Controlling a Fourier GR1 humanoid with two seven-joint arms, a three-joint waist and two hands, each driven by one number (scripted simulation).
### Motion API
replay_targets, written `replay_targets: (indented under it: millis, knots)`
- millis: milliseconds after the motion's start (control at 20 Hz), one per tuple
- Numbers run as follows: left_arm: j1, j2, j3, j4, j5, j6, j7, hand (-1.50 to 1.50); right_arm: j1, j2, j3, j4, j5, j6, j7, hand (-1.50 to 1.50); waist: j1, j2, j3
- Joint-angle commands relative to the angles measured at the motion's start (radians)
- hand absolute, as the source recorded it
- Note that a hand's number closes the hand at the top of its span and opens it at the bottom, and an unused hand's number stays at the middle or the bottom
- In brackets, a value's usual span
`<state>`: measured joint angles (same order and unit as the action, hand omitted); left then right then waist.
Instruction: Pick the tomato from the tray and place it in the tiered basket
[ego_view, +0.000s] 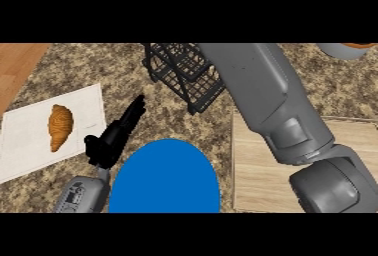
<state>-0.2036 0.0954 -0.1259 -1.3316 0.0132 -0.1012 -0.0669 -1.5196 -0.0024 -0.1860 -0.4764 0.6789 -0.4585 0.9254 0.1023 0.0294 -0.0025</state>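
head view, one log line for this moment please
right forearm across tiered basket, right hand out of view | left hand open, resting beside blue plate | tomato not visible | tray partly hidden by forearm

A golden-brown croissant (60, 126) lay on a flat white placemat (29, 150); the grey right forearm (258, 90) hid part of the black wire basket (181, 75).

Lighting: bright, even and diffuse from overhead, the speckled surface (96, 65) uniformly lit across its width; the grey right forearm (273, 100) grades softly from pale upper face to darker flank; the blue plate (166, 180) reads as flat colour, the black left hand (111, 142) as near-silhouette.
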Motion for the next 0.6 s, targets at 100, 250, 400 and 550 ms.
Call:
replay_targets:
  millis: [100, 250, 400, 550]
  knots:
    - [-0.005, -0.008, -0.007, 0.007, -0.007, 0.000, -0.004, 0.00, -0.055, 0.002, -0.075, 0.076, -0.182, -0.143, 0.035, -1.50, 0.008, -0.006, 0.000]
    - [-0.010, 0.008, 0.022, 0.011, 0.015, -0.012, 0.007, 0.00, -0.068, 0.002, -0.084, 0.095, -0.220, -0.218, -0.034, -1.50, -0.002, -0.006, 0.000]
    - [0.007, -0.015, -0.005, -0.003, -0.005, 0.005, 0.009, 0.00, -0.107, 0.002, -0.054, 0.123, -0.200, -0.339, -0.031, -1.50, -0.008, -0.011, 0.000]
    - [0.052, 0.048, 0.040, -0.014, 0.014, -0.021, -0.005, 0.00, -0.117, -0.006, -0.009, 0.149, -0.086, -0.442, 0.009, -1.50, -0.043, -0.020, -0.001]
